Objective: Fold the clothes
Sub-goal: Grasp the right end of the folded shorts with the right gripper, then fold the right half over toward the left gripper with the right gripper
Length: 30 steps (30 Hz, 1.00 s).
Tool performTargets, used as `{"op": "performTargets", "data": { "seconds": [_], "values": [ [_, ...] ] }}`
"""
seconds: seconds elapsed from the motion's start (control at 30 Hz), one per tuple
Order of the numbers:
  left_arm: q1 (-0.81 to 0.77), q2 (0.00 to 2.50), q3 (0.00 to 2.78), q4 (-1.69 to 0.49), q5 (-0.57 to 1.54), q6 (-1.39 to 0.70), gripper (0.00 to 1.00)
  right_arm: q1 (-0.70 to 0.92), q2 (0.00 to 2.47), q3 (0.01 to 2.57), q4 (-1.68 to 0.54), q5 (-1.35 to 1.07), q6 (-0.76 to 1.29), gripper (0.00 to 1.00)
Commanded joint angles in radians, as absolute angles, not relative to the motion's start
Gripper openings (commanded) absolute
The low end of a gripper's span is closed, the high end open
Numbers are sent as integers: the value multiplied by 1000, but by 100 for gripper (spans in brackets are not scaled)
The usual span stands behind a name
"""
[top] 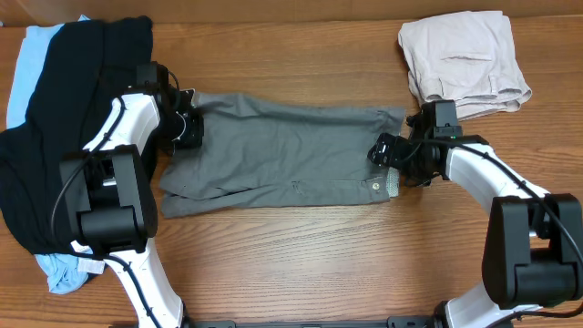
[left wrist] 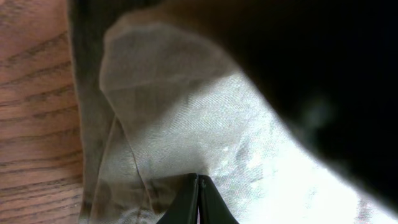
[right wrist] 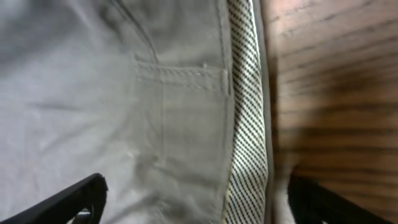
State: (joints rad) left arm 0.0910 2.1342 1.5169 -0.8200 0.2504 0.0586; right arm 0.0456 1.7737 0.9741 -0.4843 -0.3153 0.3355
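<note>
left gripper (top: 187, 128): mine, fingers (left wrist: 199, 199) pressed together, tips against the cloth at the left end of the grey-olive shorts (top: 282, 155); can't tell if any fabric is pinched
right gripper (top: 392, 155): mine, jaws spread wide, nothing held, over the right end of the shorts
right fingers: one (right wrist: 74, 199) over cloth, the other (right wrist: 323, 202) over bare wood, waistband (right wrist: 245, 124) between them
grey-olive shorts: flat in the middle of the table (top: 273, 55), long side running left to right, waistband at the right
waistband edge: striped lining turned outward, straight, lying on the wood
left edge: a fold of cloth stands up near my left fingers
black garment (top: 64, 118): heap at far left, just beside my left arm, tight on that side
light-blue garment (top: 23, 82): under the black one, showing at top left and bottom left
beige shorts (top: 465, 59): folded, top right corner, near my right gripper, apart from the grey pair
open room: bare wood along the far and near sides of the shorts
</note>
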Motion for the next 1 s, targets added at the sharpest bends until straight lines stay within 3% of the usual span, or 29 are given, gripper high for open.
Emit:
{"op": "performTargets", "data": {
  "seconds": [0.0,0.13,0.43,0.47,0.53,0.63,0.97],
  "values": [
    [78,2181,1505,-833,252,56,4,45,1818,888,-443,-345,376,83],
    [78,2181,1505,-838,252,56,4,46,1818,858,-389,-361,428,64],
    [78,2181,1505,-857,252,56,4,46,1818,833,-308,-361,487,52],
    [78,2181,1505,-857,252,56,4,46,1818,833,-308,-361,487,48],
    [78,2181,1505,-859,252,55,4,45,1818,833,-308,-362,487,22],
    [78,2181,1505,-865,253,44,4,27,1817,843,-314,-383,486,4],
    [70,2181,1505,-975,372,45,4,-149,1739,1023,-617,-527,276,4]
  ]
}}
